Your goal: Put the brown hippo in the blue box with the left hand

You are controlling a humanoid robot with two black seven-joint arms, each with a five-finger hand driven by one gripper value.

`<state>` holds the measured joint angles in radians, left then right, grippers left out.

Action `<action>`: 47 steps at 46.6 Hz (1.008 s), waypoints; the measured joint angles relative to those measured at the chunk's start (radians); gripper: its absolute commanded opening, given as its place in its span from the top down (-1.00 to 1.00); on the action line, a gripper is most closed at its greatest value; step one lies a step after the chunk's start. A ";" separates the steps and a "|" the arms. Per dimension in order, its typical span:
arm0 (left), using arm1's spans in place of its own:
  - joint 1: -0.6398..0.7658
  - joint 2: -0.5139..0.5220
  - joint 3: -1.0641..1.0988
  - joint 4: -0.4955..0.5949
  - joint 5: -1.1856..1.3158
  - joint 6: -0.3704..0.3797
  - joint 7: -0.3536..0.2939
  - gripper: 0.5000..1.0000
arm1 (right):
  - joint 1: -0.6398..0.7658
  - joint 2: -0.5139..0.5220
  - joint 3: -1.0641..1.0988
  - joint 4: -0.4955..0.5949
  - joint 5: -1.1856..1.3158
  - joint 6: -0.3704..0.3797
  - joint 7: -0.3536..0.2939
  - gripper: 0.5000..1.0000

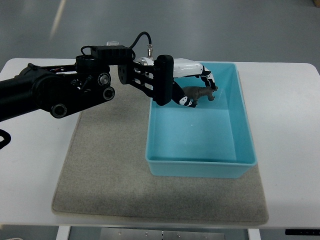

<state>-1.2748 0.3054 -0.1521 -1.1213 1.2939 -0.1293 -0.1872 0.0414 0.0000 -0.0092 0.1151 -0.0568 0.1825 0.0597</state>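
The brown hippo (pixel 200 93) is a small dark brown toy held over the far middle part of the blue box (pixel 200 164). My left hand (pixel 195 85) reaches in from the left over the box's left wall, and its white and black fingers (pixel 209 76) are curled around the hippo from above and below. The hippo looks to be held a little above the box floor. The box is a light blue rectangular tub lying on a grey mat (pixel 105 165). The right arm does not show.
The grey mat lies on a white table (pixel 290 125). My black left arm (pixel 55 92) spans the table's far left. The box walls (pixel 242 105) stand around the hand.
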 measured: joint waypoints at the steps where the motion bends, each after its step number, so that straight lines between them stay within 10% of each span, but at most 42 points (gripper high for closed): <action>1: 0.000 0.000 0.000 0.000 0.000 0.000 0.000 -0.69 | 0.000 0.000 0.000 0.000 0.000 0.000 0.000 -0.74; 47: 0.012 0.011 -0.068 0.182 -0.009 0.001 -0.011 -0.74 | 0.000 0.000 0.000 0.000 0.000 0.000 0.000 -0.74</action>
<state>-1.2624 0.3167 -0.2197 -0.9388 1.2847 -0.1286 -0.1980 0.0414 0.0000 -0.0092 0.1150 -0.0567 0.1826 0.0598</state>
